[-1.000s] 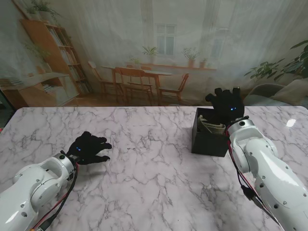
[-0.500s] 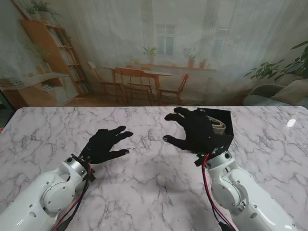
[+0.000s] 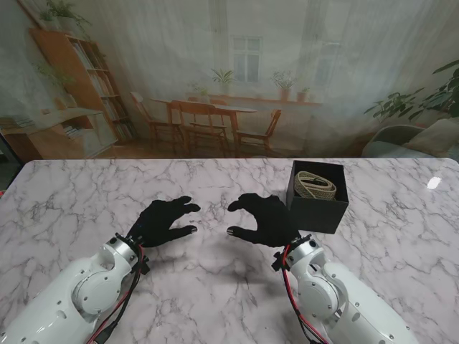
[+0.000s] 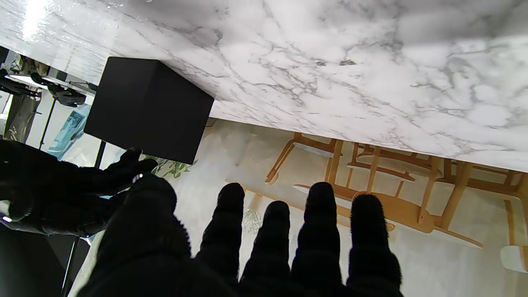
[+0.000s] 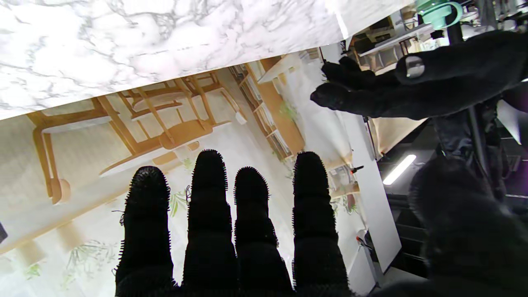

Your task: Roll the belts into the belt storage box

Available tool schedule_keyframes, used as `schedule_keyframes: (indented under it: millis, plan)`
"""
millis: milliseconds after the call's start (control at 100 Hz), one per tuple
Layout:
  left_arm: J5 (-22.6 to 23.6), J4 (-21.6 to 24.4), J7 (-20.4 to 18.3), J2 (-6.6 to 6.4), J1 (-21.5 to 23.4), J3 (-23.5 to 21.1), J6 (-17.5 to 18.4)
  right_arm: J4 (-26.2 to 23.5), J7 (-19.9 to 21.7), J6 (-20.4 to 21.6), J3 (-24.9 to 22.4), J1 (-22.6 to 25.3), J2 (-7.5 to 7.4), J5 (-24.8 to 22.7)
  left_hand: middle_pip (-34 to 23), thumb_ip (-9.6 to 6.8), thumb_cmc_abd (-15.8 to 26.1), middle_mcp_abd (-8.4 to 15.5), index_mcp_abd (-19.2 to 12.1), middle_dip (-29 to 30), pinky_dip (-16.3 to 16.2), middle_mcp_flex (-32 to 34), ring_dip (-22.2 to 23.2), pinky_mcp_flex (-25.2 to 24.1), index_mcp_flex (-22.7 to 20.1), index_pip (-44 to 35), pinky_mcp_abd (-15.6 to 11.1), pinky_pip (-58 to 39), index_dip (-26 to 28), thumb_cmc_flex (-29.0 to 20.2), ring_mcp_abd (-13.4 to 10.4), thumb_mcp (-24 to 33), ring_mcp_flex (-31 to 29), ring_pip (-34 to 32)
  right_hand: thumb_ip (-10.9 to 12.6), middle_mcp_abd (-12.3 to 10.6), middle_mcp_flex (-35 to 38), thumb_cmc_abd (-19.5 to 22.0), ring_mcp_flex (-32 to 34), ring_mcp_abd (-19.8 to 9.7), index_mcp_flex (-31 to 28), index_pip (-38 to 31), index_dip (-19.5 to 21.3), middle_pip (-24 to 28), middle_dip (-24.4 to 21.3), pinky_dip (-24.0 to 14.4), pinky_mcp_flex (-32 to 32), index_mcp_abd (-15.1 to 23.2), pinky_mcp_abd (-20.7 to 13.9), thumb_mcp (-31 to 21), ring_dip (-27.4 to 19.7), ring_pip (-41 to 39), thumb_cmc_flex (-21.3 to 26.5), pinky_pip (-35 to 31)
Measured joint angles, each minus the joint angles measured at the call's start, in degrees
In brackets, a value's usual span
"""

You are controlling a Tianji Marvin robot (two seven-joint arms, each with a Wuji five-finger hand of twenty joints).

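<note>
R hand empty, fingers spread & curled, palm facing left, hovering just left of belt storage box. L hand also empty, fingers apart, well left of box, facing R hand. Rolled belt sits inside box on marble table.

I can read no text, label, brand, number or sign anywhere in my three views, not even on the black box.

White arms, black-gloved fingers, red cables.
</note>
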State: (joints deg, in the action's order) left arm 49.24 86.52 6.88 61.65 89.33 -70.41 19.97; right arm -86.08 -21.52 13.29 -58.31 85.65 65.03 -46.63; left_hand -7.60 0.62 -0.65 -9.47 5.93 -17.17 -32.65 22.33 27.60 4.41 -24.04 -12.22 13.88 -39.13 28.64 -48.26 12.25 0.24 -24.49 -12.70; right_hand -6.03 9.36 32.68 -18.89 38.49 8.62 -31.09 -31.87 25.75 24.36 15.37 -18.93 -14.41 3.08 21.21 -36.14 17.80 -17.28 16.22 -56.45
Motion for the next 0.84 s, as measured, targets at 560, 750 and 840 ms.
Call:
schedule_keyframes:
  millis: [560, 750, 840]
  plan:
    - [1.3, -4.1, -0.2, -0.21, -3.2, 0.1, -3.0, 8.8, -1.4, -0.8, 2.6, -6.2, 1.10, 4.9, -0.4, 0.00, 0.0, 0.1, 0.0, -0.1, 0.0, 1.3, 0.2, -0.4, 0.0, 1.1, 0.5, 0.0, -1.4, 0.0, 0.0, 0.0, 0.0, -0.1, 0.0, 0.0, 0.0, 0.0, -0.8, 0.0, -0.1, -2.4, -0.6, 1.5, 0.0, 0.0, 0.3, 0.0, -0.1, -2.2, 0.0, 0.0, 0.0, -0.2]
    - [1.9, -4.1, -0.5, -0.48, -2.9, -0.1, -3.8, 10.2, -0.6, -0.9, 2.8, -7.1, 1.58, 6.5, -0.4, 0.00, 0.0, 0.1, 0.1, -0.1, 0.0, 1.3, 0.2, -0.4, 0.0, 1.2, 0.5, 0.0, -1.4, 0.0, 0.0, 0.0, 0.0, -0.1, 0.0, 0.0, -0.1, 0.0, -0.9, 0.0, -0.1, -2.4, -0.6, 1.5, 0.1, 0.0, 0.8, 0.0, -0.2, -2.4, 0.0, 0.0, 0.0, -0.2]
    - [2.2, -4.1, -0.6, -0.54, -2.9, -0.1, -3.8, 10.3, -0.4, -0.9, 2.8, -7.3, 1.58, 6.2, -0.4, 0.00, 0.0, 0.1, 0.1, -0.1, 0.0, 1.3, 0.2, -0.4, 0.0, 1.2, 0.5, 0.0, -1.4, 0.0, 0.0, 0.0, 0.0, -0.1, 0.0, 0.0, -0.1, 0.0, -0.9, 0.0, -0.1, -2.4, -0.7, 1.6, 0.1, 0.0, 0.9, 0.0, -0.2, -2.4, -0.1, 0.0, 0.0, -0.2]
